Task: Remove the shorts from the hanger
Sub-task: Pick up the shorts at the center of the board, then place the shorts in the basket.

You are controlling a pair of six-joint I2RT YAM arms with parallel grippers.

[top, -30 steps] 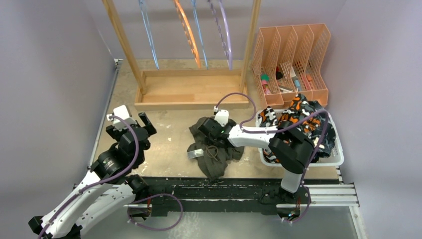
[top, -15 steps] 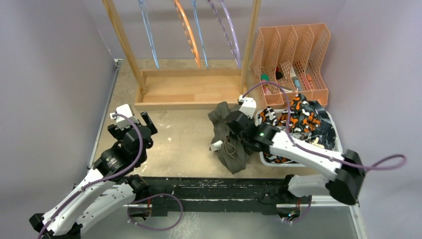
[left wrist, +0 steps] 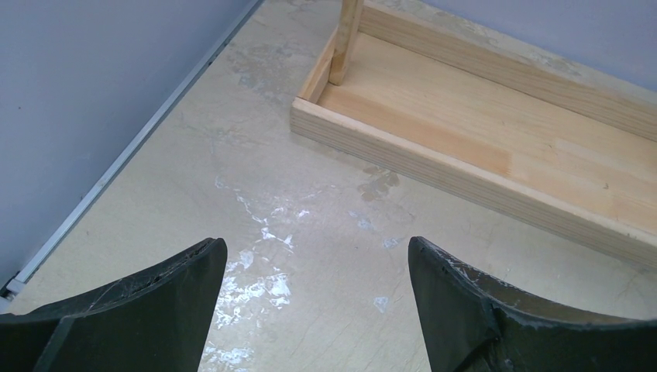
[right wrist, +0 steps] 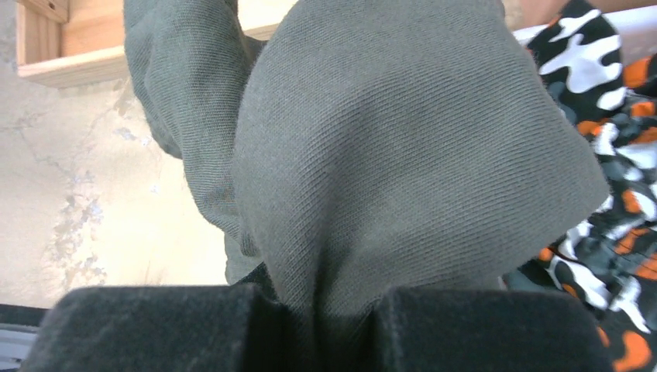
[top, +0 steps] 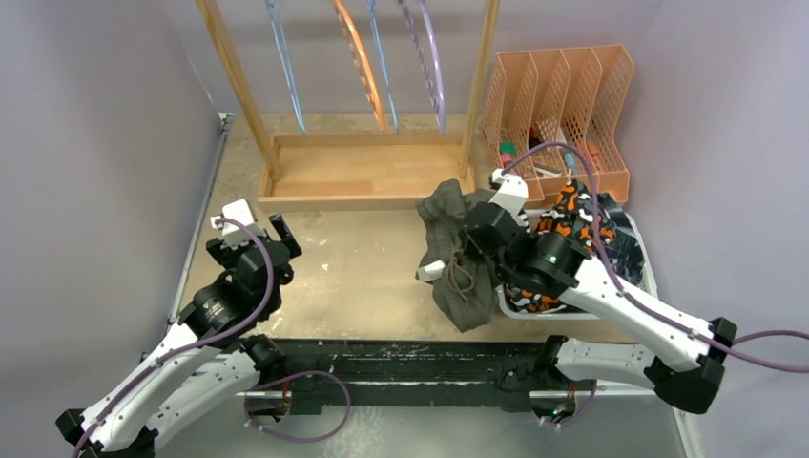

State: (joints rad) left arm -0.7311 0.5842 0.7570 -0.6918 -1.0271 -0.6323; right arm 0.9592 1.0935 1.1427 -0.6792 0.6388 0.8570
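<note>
The olive green shorts (top: 460, 262) with a drawstring hang bunched from my right gripper (top: 477, 232), lifted just left of the white basket (top: 651, 289). In the right wrist view the olive cloth (right wrist: 387, 155) fills the middle of the frame, and the right gripper (right wrist: 325, 302) is shut on a fold of it. Orange-black-white patterned shorts (top: 572, 218) lie in the basket with darker cloth around them. The hangers (top: 361, 67) on the wooden rack (top: 367, 181) carry nothing. My left gripper (left wrist: 318, 252) is open over bare table at the left, holding nothing.
A peach mesh file organiser (top: 563, 100) with small items stands behind the basket. The rack's wooden base tray (left wrist: 496, 147) lies ahead of the left gripper. Purple walls close both sides, and a black rail runs along the near edge.
The right gripper shut on the olive shorts and carried them up and to the right, from mid-table to the basket's left side. The left arm stayed still.
</note>
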